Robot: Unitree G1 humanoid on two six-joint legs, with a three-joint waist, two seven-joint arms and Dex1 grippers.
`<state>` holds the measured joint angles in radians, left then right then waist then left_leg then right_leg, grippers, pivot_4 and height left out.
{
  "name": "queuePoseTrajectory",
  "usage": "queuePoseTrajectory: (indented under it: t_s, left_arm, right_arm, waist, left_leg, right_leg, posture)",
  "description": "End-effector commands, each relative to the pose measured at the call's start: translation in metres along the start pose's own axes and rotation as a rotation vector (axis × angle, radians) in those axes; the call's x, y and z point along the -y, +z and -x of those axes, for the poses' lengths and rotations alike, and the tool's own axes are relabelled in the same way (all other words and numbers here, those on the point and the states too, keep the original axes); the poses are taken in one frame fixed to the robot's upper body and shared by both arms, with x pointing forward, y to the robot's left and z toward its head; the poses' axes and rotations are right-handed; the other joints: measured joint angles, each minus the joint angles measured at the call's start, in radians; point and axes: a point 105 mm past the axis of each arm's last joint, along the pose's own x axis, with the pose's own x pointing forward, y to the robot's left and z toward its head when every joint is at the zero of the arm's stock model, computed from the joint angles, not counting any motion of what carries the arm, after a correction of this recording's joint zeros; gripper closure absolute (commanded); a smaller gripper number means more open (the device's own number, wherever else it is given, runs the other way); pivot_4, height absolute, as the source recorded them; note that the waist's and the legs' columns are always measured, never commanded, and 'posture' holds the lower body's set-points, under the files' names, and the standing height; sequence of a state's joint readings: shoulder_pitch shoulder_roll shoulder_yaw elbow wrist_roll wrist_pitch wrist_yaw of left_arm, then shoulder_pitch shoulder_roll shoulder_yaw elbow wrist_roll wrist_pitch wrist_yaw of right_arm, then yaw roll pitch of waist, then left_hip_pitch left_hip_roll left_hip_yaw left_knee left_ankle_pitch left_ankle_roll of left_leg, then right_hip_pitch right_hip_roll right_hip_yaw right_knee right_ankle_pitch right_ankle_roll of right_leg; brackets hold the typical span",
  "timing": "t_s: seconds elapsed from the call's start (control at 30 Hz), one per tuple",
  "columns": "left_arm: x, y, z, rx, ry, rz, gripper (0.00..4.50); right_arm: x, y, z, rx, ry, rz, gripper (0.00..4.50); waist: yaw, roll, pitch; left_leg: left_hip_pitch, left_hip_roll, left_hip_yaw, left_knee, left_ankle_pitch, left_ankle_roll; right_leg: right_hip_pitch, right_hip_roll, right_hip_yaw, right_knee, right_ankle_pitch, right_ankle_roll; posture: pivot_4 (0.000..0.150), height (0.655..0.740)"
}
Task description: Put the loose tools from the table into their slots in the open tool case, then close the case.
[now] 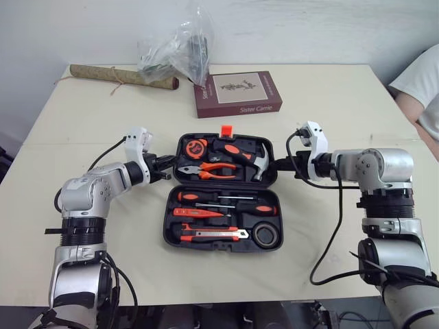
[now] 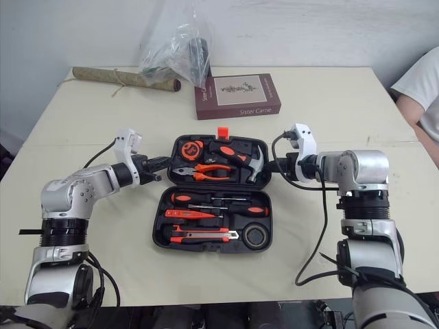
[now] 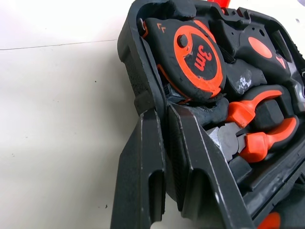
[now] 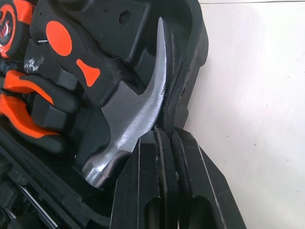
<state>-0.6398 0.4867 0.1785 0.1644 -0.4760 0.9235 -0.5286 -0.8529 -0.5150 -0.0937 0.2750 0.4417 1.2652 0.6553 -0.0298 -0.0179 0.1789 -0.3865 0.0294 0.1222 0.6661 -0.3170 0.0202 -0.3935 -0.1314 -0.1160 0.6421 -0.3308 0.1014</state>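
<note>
**Closing grasp on a loaded tool case.** The tool case (image 1: 169, 226) lies open at the middle of the worktop (image 1: 343, 103), with its hinge running left to right between a far half and a near half.

The left hand (image 1: 170, 166) is closed narrowly on the left side wall of the far half. The right hand (image 1: 277, 164) pinches the right side wall in the same way. In each wrist view the rim stands between the two fingers.

*Far half:* a tape measure (image 1: 195, 147) at the left, pliers (image 1: 218, 169) in the middle and a claw hammer (image 1: 255, 163) at the right. An orange latch (image 1: 226, 130) sits on the far edge.

*Near half:* screwdrivers (image 1: 219, 199), a utility knife (image 1: 212, 234) and a roll of tape (image 1: 266, 234).

Every tool seen rests in a moulded slot, so the step in hand is judged to be the closing.

*Handling:* the shell looks like stiff moulded plastic, smooth enough to slip between thin fingers. The far half probably carries the most weight because of the steel hammer. The two side walls, held level and raised together, are the sensible hold. Uneven lifting would twist the hinge, and loosely seated tools may drop as the half swings over.

Beyond the case lie a book (image 1: 236, 94), a plastic bag (image 1: 175, 51) and a tied roll (image 1: 116, 75).
</note>
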Motion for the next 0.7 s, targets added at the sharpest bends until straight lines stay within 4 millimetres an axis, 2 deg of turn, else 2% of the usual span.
queuePoseTrajectory:
  t_s: [0.03,0.13,0.23,0.33,0.43,0.57,0.7]
  left_arm:
    - [0.006,0.014,0.005,0.077,-0.032,-0.078,4.48]
    - [0.009,0.021,0.007,0.148,-0.048,-0.136,4.48]
    - [0.020,0.031,0.018,0.281,-0.131,-0.293,4.48]
    - [0.028,0.024,0.034,0.369,-0.206,-0.482,4.48]
    - [0.018,0.018,0.046,0.436,-0.149,-0.574,4.48]
    - [0.015,-0.019,0.059,0.355,-0.142,-0.911,4.48]
    - [0.014,-0.034,0.068,0.350,-0.112,-1.061,4.48]
  right_arm:
    - [-0.007,-0.001,-0.002,0.018,0.042,0.024,4.50]
    - [-0.011,0.007,0.001,0.089,0.074,0.104,4.50]
    - [-0.016,0.017,0.007,0.222,0.083,0.331,4.50]
    - [-0.021,0.019,0.017,0.360,0.078,0.626,4.50]
    - [-0.017,0.017,0.024,0.474,0.026,0.781,4.50]
    - [-0.012,-0.008,0.031,0.529,-0.027,1.095,4.50]
    - [0.000,-0.043,0.033,0.474,-0.047,1.321,4.50]
  waist:
    - [-0.001,0.000,0.000]
    - [-0.001,0.000,0.000]
    - [-0.001,0.000,0.001]
    - [0.001,0.000,0.001]
    - [0.003,0.000,0.002]
    - [0.003,0.000,0.002]
    - [0.002,0.000,0.002]
  left_leg:
    - [0.000,0.000,0.000,0.000,0.000,0.000]
    - [0.000,0.000,0.000,0.000,0.000,0.000]
    - [0.000,0.000,0.001,0.000,0.000,0.000]
    - [-0.001,0.000,0.002,-0.001,0.000,0.000]
    - [-0.001,-0.001,0.004,-0.002,0.000,0.000]
    - [-0.001,-0.001,0.003,-0.001,0.000,0.000]
    - [0.001,0.000,0.003,-0.001,0.000,0.001]
  right_leg:
    - [0.000,0.000,0.000,0.000,0.000,0.000]
    - [0.000,0.000,0.000,0.000,0.000,0.000]
    - [-0.001,0.000,0.000,-0.001,0.000,0.000]
    - [-0.002,0.000,-0.001,-0.001,0.000,0.000]
    - [-0.002,0.000,-0.005,-0.003,0.000,0.000]
    - [-0.002,-0.001,-0.007,-0.003,0.001,0.001]
    - [0.000,-0.002,-0.008,-0.004,0.001,0.001]
  posture:
    - [0.150,0.7400]
    - [0.150,0.7400]
    - [0.150,0.7400]
    - [0.150,0.7400]
    - [0.150,0.7400]
    - [0.150,0.7400]
    - [0.150,0.7400]
